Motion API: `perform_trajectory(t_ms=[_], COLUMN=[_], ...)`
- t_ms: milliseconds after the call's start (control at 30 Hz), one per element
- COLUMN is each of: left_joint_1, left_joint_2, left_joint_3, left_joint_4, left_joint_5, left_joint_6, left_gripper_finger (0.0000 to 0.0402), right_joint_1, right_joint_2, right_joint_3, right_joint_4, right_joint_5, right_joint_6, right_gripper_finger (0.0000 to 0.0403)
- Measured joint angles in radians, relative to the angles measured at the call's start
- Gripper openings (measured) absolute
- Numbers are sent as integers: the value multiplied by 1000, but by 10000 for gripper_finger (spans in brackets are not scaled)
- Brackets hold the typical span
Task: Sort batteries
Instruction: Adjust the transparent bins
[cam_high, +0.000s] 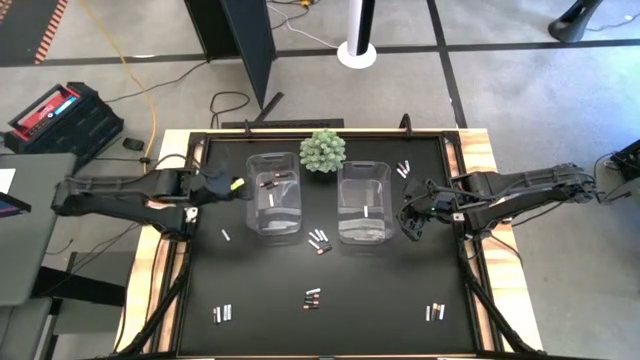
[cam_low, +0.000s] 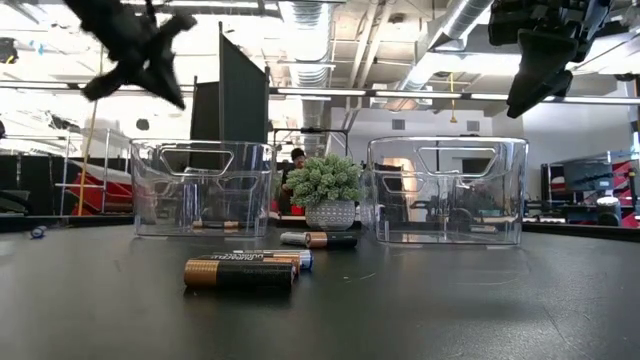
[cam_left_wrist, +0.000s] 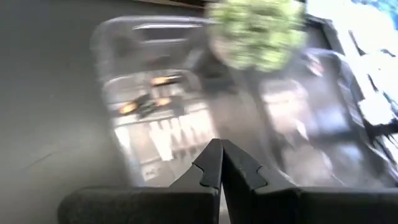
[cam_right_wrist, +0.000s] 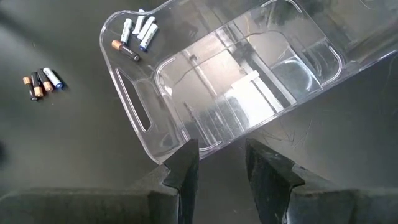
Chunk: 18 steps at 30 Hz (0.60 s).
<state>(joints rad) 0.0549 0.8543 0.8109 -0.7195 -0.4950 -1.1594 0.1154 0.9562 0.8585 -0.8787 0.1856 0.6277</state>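
Note:
Batteries lie in small groups on the black table: one group (cam_high: 318, 240) in front of the bins, others near the front edge (cam_high: 312, 298), (cam_high: 223, 313), (cam_high: 434, 312), some at the far right (cam_high: 404, 168). Dark copper-ended cells (cam_left_wrist: 152, 93) lie in the left clear bin (cam_high: 275, 195); one pale cell (cam_high: 367, 212) lies in the right bin (cam_high: 365, 200). My left gripper (cam_left_wrist: 217, 165) is shut with nothing in it, up in the air by the left bin's left side (cam_high: 228, 187). My right gripper (cam_right_wrist: 224, 165) hangs open beside the right bin's right wall (cam_high: 410, 222), nothing between its fingers.
A green spiky ball plant (cam_high: 323, 150) in a small pot stands between the bins at the far side. A raised black frame (cam_high: 470, 250) borders the table. Two dark batteries (cam_low: 240, 272) lie close to the low camera. Small groups of batteries lie between the bins and the front edge.

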Motion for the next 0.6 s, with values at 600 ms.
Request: perform_trajectory(t_ms=[600], left_joint_1=[-231], left_joint_2=[565], left_joint_3=[398], left_joint_4=[-178], left_joint_5=[321], left_joint_6=[176], left_gripper_finger=[0], right_joint_1=[-41], right_joint_2=[0], right_joint_3=[0], right_joint_4=[0], right_joint_5=[0], right_joint_6=[-17], right_gripper_finger=[147])
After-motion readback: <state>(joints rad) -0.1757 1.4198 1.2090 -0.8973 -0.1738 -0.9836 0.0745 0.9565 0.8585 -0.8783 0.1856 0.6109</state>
